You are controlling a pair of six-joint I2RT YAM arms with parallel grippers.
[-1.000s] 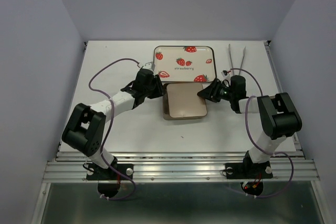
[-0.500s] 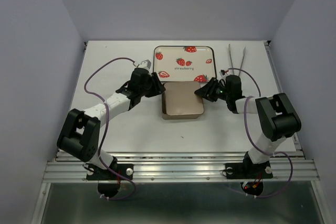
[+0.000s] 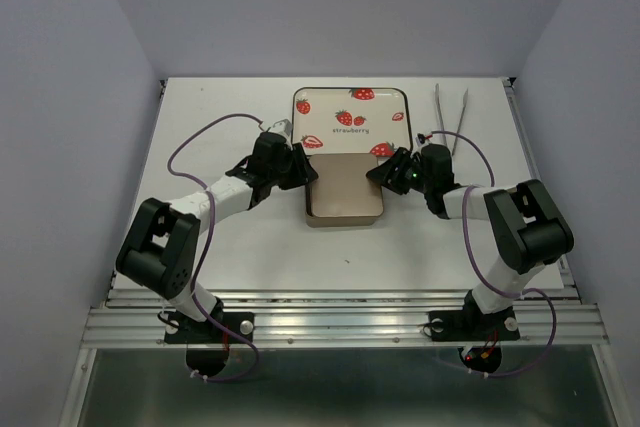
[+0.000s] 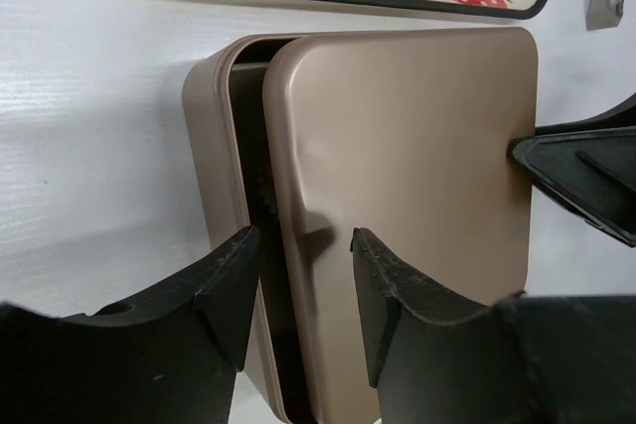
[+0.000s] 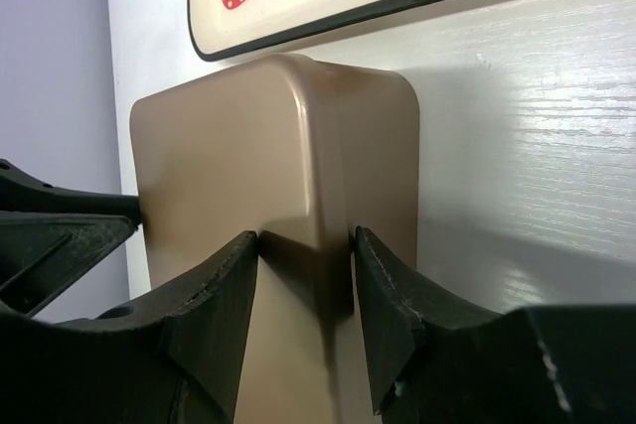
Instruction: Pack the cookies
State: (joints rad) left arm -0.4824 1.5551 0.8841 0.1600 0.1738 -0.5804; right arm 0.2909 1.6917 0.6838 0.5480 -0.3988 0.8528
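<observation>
**Two grippers on the lid**

The right gripper pinched the right end of the gold lid. The left gripper straddled its left edge, grip not discernible. The lid sat shifted right on the box, mid-frame overhead, just below the strawberry tray. The cookies were hidden from every view.

Tray just behind tin, tweezers rear-right
</observation>
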